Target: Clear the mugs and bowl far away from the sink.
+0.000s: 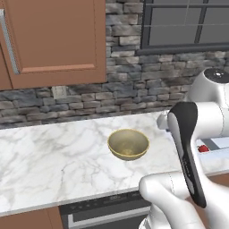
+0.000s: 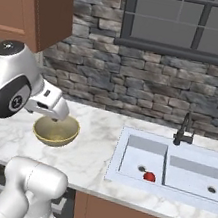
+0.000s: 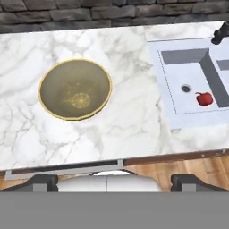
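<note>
Hand view, looking down from above, showed you the wide round tan-olive bowl (image 3: 75, 90) sitting upright on the white marble table (image 3: 129, 116), well apart from the white rectangular double-basin sink (image 3: 179, 114) at the picture's right. A small red fruit (image 3: 204, 99) lay in the sink's near basin, beside its drain. You had no mug in sight on this stretch of table, so the bowl looked like the piece in hand, and the step read as the approach: nothing lifted yet. Your gripper (image 3: 114, 181) hung above the table's front edge, jaws spread as wide as they go, holding nothing and touching nothing. Your next move, I'd judge, called for bringing the hand forward and down over the bowl's rim, setting one finger inside and one outside the wall, then closing before carrying it farther from the sink.
</note>
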You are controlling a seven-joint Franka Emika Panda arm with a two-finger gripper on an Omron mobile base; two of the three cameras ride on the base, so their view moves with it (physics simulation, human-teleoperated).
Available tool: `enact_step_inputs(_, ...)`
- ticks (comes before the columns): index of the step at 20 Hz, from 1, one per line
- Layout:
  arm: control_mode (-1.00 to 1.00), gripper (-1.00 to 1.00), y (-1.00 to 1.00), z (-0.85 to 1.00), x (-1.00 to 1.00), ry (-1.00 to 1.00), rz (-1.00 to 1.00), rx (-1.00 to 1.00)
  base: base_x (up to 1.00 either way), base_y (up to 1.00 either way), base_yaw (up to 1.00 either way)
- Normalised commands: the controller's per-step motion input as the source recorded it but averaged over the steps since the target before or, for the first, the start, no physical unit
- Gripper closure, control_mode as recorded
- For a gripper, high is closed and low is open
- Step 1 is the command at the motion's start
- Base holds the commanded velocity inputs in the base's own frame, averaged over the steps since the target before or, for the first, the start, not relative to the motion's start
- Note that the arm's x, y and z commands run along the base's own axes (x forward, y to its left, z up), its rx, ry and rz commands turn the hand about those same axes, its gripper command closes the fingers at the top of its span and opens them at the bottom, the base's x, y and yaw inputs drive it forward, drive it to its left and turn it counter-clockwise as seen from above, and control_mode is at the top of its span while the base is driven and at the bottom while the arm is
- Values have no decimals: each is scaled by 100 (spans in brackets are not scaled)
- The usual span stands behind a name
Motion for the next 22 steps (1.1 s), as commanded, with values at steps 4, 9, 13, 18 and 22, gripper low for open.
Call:
enact_step_inputs(4,-100,-100,-2,-43,6,0,17,0,0,0,0)
enact_step_inputs(9,-100,-100,0,-37,38,-1,3,0,0,0,0)
enact_step_inputs(13,-100,-100,0,-25,53,0,0,0,0,0,0)
enact_step_inputs(18,-100,-100,0,-38,58,0,0,2,0,0,0)
enact_step_inputs(22,-100,-100,-1,-33,28,0,2,9,0,0,0)
